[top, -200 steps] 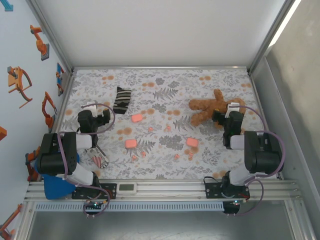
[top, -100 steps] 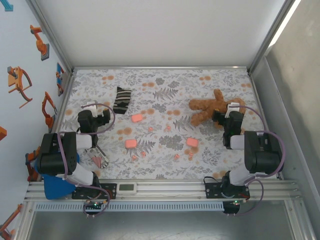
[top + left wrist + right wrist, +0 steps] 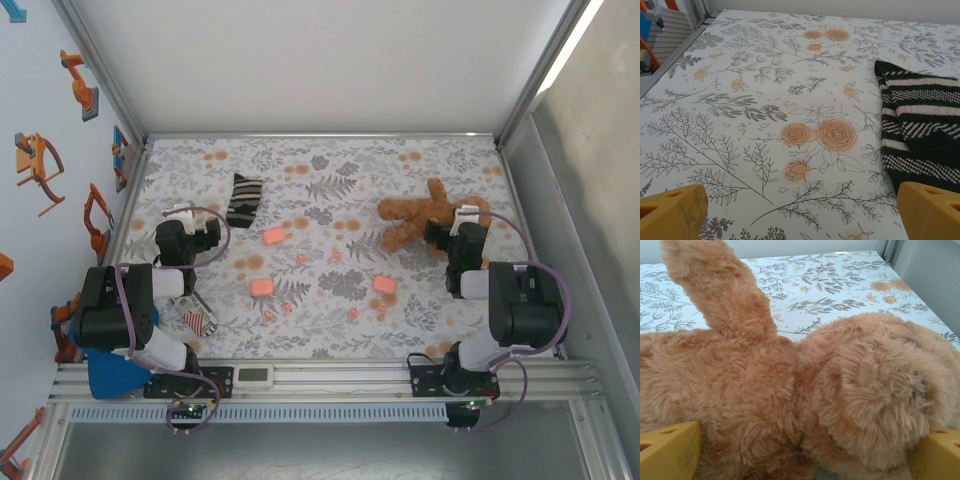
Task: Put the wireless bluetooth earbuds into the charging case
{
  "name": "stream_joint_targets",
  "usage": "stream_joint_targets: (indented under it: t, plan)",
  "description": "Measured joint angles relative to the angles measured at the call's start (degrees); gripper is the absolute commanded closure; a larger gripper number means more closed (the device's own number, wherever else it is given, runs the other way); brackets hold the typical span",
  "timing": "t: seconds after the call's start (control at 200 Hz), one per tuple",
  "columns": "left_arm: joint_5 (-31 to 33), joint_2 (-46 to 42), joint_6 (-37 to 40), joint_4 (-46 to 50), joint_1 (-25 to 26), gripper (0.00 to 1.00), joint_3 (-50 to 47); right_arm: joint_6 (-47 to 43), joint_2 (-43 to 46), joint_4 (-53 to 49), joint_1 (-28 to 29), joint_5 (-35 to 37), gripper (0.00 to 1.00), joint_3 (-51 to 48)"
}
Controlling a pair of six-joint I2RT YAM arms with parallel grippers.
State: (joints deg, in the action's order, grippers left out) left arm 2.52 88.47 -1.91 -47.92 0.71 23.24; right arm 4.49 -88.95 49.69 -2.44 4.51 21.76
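Earbuds [image 3: 300,259] are noted loose between the left jaws and the right jaws, both spread. One bud should be pinched lightly, then lowered upright into a case [image 3: 261,286].

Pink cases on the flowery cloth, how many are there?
3 pink cases, seen from above. One lies right of the striped sock, one below that toward the near edge, one just below the plush toy. Another could be hidden under the toy.
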Motion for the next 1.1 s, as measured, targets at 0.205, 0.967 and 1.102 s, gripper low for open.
stream_joint_targets:
  t: [0.205, 0.967, 1.102]
  plan:
    - [0.0, -0.1, 0.0, 0.0, 0.0, 0.04, 0.0, 0.0, 0.9, -0.9, 0.0, -0.3, 0.0, 0.0]
    - [-7.1, -34.6, -22.2, 40.0, 1.4, 0.04, 9.9, -0.8, 29.8, -58.5, 1.6, -16.2, 0.0, 22.7]
    - [-12.2, -37.4, -29.8, 48.8, 3.2, 0.04, 9.4, -3.5, 29.9, -70.6, 6.2, -18.7, 0.0, 27.9]
